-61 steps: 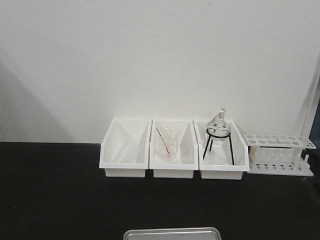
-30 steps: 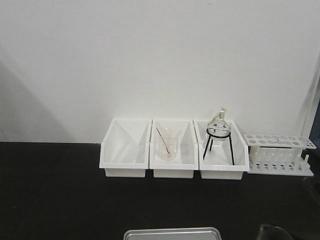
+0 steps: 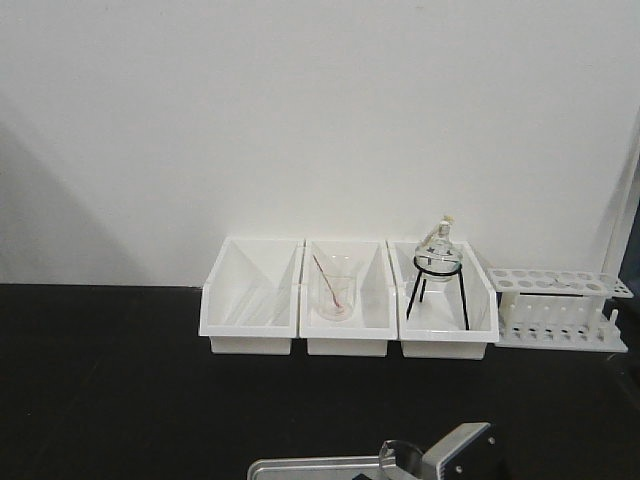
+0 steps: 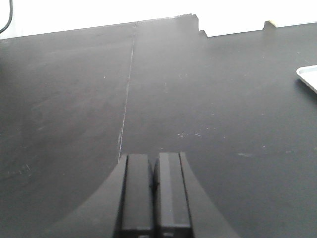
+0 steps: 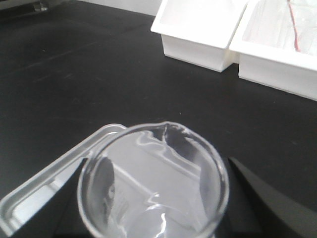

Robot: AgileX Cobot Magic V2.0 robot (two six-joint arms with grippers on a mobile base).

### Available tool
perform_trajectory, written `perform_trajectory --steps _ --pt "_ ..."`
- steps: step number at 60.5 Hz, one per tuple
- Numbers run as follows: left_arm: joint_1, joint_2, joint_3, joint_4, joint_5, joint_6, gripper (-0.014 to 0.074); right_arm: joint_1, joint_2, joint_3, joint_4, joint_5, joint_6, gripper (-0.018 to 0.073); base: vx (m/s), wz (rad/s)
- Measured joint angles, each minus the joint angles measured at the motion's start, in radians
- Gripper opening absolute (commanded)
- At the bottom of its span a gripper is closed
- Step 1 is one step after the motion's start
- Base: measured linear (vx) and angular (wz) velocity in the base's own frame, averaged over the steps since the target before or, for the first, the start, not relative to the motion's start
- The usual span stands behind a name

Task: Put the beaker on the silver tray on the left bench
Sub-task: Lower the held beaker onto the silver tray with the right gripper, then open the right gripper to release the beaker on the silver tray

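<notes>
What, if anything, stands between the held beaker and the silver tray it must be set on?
Nothing visible. The right gripper holds the beaker over the silver tray, whose visible metal looks bare. The white bins stand farther back.

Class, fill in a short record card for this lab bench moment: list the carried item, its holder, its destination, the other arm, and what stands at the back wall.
Carried item: beaker, clear glass, upright
Holder: right tool, closed around the beaker
Destination: silver tray, partly beneath the beaker; contact cannot be told
Other arm: left tool, shut, empty, over bare left bench
Back wall: three white bins, test tube rack
</notes>
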Motion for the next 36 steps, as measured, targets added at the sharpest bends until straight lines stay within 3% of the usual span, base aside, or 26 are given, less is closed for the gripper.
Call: perform_trajectory --steps 8,18,36 --pt "0.000 0.000 0.000 0.000 0.000 0.000 0.0001 0.000 0.150 -0.114 0.001 -0.001 0.000 -0.0004 0.00 0.00" --pt "0.000 0.000 0.000 0.000 0.000 0.000 0.0001 0.000 0.200 -0.132 0.017 -0.001 -0.006 0.0027 0.00 0.00" --pt "0.000 0.000 0.000 0.000 0.000 0.000 0.0001 0.000 0.237 -0.133 0.016 0.031 -0.060 0.0195 0.00 0.00"
